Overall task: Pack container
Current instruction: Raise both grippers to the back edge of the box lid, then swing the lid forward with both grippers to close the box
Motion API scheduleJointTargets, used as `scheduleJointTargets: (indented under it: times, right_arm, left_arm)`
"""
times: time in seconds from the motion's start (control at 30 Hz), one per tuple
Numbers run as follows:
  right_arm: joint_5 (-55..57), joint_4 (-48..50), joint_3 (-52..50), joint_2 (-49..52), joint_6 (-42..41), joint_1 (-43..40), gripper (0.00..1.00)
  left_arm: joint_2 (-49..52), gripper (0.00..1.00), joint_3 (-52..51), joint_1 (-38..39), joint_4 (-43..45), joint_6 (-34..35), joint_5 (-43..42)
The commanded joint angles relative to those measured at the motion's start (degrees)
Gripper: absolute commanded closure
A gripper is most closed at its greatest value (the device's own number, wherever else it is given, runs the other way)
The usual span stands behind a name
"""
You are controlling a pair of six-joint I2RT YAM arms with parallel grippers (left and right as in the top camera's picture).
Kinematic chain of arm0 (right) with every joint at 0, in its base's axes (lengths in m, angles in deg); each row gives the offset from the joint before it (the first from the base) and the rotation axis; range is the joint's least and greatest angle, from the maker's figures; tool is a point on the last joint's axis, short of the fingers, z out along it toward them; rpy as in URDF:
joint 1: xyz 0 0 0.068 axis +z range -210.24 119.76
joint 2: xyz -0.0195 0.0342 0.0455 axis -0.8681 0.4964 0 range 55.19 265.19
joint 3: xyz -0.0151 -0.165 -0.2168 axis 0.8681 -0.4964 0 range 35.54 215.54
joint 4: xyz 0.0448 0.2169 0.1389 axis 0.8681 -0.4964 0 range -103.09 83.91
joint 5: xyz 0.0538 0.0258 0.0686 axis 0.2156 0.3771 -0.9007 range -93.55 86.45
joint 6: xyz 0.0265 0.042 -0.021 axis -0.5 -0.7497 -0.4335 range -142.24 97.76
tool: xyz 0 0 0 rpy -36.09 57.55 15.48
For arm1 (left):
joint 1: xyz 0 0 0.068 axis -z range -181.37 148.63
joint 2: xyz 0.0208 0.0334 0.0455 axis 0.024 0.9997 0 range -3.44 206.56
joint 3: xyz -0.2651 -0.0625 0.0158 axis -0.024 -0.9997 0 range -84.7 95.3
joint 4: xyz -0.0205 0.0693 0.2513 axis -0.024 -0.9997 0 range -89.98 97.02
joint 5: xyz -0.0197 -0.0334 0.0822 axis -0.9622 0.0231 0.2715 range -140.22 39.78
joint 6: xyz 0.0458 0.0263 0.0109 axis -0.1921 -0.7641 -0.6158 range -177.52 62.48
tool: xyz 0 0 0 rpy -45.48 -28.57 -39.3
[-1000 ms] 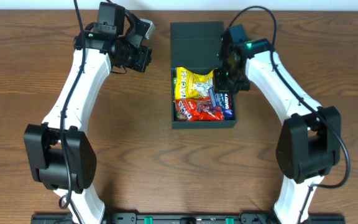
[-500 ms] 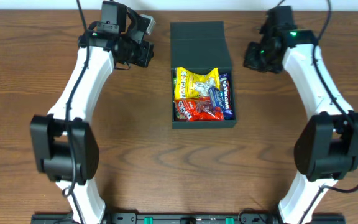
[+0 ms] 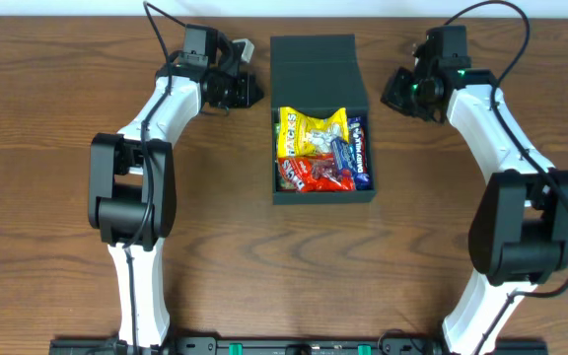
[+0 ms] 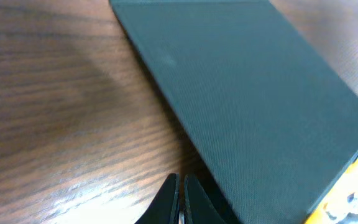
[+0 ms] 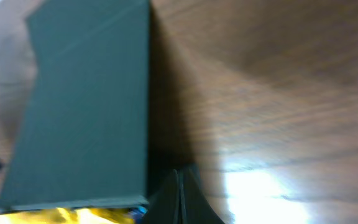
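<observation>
1. Container [image 3: 323,196]: dark green square box in the middle of the table [image 3: 67,148], between the two arms. The lid [image 3: 317,71] is hinged at the far side and laid back at a slope to the wood.
2. Inside: yellow packet [image 3: 311,133], red packet [image 3: 309,176] and blue packet [image 3: 358,158], close together.
3. Handling, my judgement: stiff matte board, light even when loaded. It may skid if shoved from one side only. The packets look soft.
4. Best hold, my judgement: the lid's thin free edge. Get a tip under it and fold it over the packets.
5. Left claw [image 3: 249,89]: shut, empty, just beside the lid's left edge; whether it touches, I cannot tell.
6. Right claw [image 3: 394,91]: shut, empty, near the lid's right edge, apart from it.
</observation>
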Motion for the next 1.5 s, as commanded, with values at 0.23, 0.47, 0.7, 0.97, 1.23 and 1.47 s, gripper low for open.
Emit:
scheduleJointTargets:
  times: [0.23, 0.47, 0.7, 0.97, 1.23, 1.47]
  right_arm:
    - [-10.8, 2.5, 10.2, 14.4, -6.4, -2.0, 0.98]
    - [-14.5, 2.3, 14.2, 20.3, -8.7, -2.0, 0.98]
    - [-21.7, 6.8, 14.2, 20.4, -8.4, -1.4, 0.99]
    - [-28.8, 10.8, 14.2, 20.4, -8.0, -1.9, 0.99]
    - [-30.5, 12.8, 14.2, 20.4, -8.0, -1.9, 0.98]
    - [-37.3, 19.1, 14.2, 20.4, -5.5, -2.2, 0.98]
  left_arm:
    - [9.5, 0.94, 8.8, -3.5, 1.7, 13.9, -10.8]
    - [11.9, 0.94, 10.0, -2.9, 1.5, 15.3, -14.4]
    - [11.9, 0.94, 10.0, -2.9, 1.3, 15.3, -15.2]
    - [11.9, 0.94, 10.0, -3.1, -1.1, 15.3, -15.1]
    - [11.9, 0.94, 10.0, -3.0, -1.7, 15.8, -15.2]
    - [11.8, 0.94, 11.8, -3.2, 1.7, 16.0, -22.7]
